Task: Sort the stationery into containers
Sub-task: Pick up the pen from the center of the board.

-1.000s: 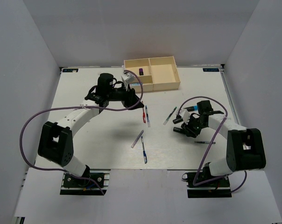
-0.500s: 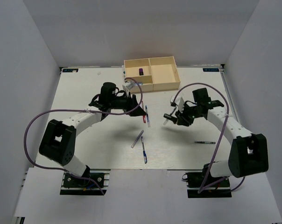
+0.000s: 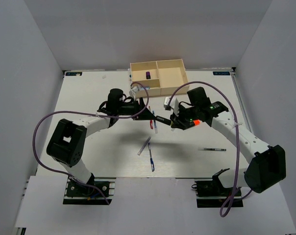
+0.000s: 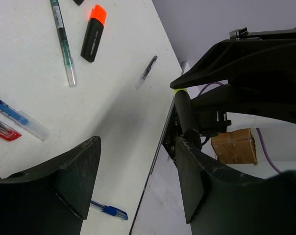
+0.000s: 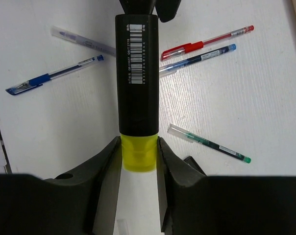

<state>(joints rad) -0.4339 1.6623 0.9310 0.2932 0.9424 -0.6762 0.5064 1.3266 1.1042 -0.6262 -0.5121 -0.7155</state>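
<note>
My right gripper (image 5: 138,147) is shut on the yellow end of a black highlighter (image 5: 137,73) and holds it above the table's middle (image 3: 163,119). The highlighter points at my left gripper (image 3: 149,113). My left gripper (image 4: 138,142) is open and empty. The highlighter (image 4: 183,111) reaches one of its fingers (image 4: 192,181), not clearly between the jaws. The cream tray (image 3: 172,83) stands at the back with a purple-ended piece (image 3: 148,74) in a small compartment. An orange-ended highlighter (image 4: 93,33) lies on the table.
Loose pens lie under the grippers: a red one (image 5: 207,43), a dark blue one (image 5: 197,58), a green one (image 5: 209,143), a clear one (image 3: 144,146) and a blue one (image 3: 151,157). A black pen (image 3: 212,149) lies at the right. Purple cables loop off both arms.
My right arm has swung left from the right side to the middle, carrying the highlighter up to my left gripper. My left gripper has shifted slightly right and turned toward it.
</note>
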